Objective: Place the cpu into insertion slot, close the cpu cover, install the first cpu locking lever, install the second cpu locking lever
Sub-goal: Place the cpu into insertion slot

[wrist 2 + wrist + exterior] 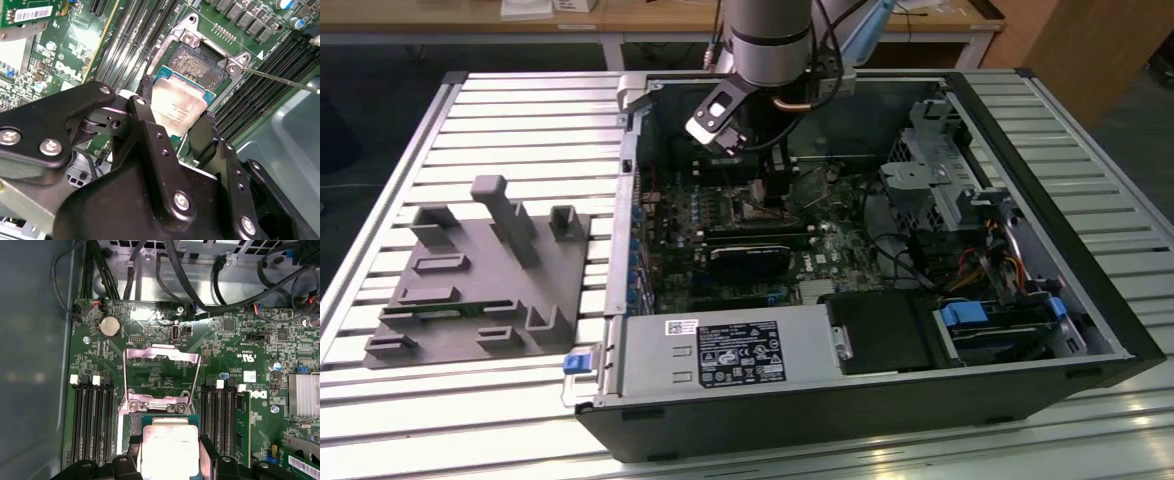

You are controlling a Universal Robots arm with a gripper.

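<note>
Grey-tan metal-topped cpu (pixel 176 102) is clamped by opposite edges in the gripper (pixel 176 112), over one edge of the insertion slot (pixel 197 62). The cpu cover (pixel 161 354) lies open. Judged light, rigid, fragile underneath: grip edges only.

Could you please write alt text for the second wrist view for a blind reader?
The black gripper holds the cpu by two opposite edges, close to the empty insertion slot on a green motherboard, not yet seated.
</note>
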